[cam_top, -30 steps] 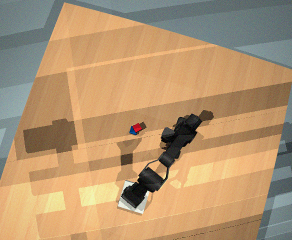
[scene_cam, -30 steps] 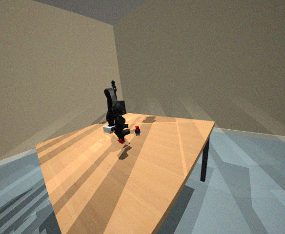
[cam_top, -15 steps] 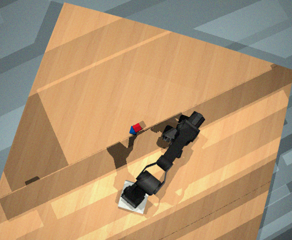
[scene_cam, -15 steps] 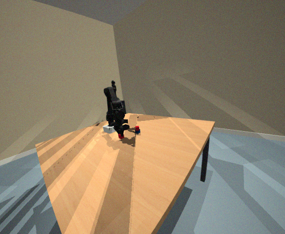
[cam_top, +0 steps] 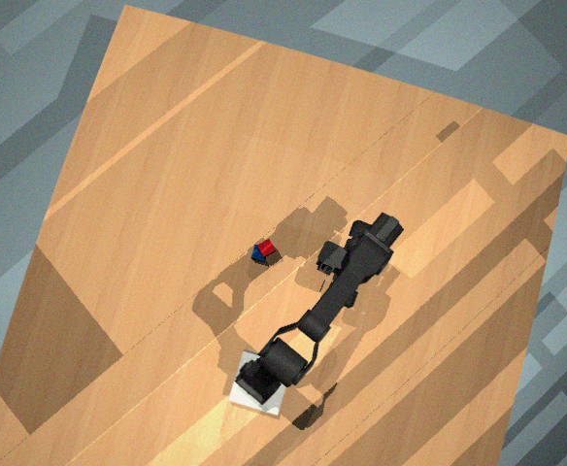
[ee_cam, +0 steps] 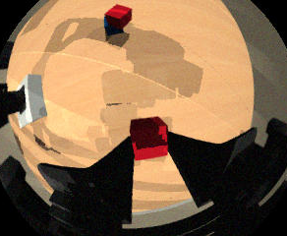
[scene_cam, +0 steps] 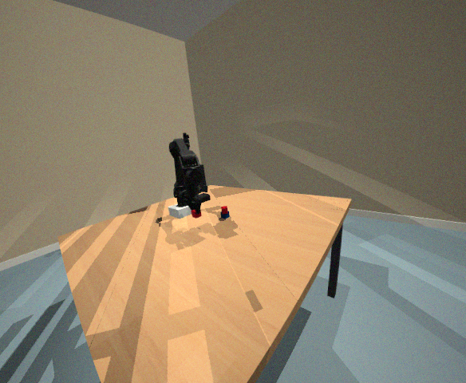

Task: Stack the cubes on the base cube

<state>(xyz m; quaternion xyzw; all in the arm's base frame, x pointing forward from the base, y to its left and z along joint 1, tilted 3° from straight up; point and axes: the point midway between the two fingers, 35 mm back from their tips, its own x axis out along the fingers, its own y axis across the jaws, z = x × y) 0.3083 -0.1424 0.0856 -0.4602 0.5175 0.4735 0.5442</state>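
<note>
The blue base cube stands on the table. One red cube rests on its top, set toward one corner, and hides part of the blue top. My gripper is shut on the other red cube, which shows between the fingertips in the wrist view. This held cube appears raised above the table, to the side of the base cube. In the top view the arm hides the held cube.
The arm reaches from its white mount on the wooden table. The stacked pair lies off to one side of the arm. Arm shadows fall near the stack.
</note>
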